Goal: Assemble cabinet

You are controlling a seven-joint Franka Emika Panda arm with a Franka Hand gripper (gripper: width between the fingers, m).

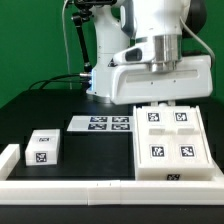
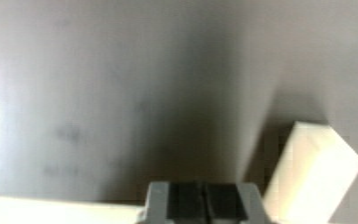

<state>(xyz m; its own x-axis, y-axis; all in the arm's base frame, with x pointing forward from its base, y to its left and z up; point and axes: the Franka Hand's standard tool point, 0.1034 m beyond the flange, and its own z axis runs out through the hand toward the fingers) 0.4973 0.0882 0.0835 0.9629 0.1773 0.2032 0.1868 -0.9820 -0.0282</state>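
Observation:
The cabinet [image 1: 170,142] is a large white box-shaped body with several square tags on top, at the exterior view's right. The arm's white hand [image 1: 152,75] hangs just behind and above its far edge, and the fingers are hidden there. In the blurred wrist view my gripper [image 2: 202,203] shows its two dark pads pressed together with nothing between them. A white panel edge [image 2: 318,168] of the cabinet lies beside it, over a grey surface.
A small white block [image 1: 42,147] with tags sits at the exterior view's left. The marker board [image 1: 104,123] lies flat in the middle. A low white border rail [image 1: 90,190] runs along the front and turns up at the left corner.

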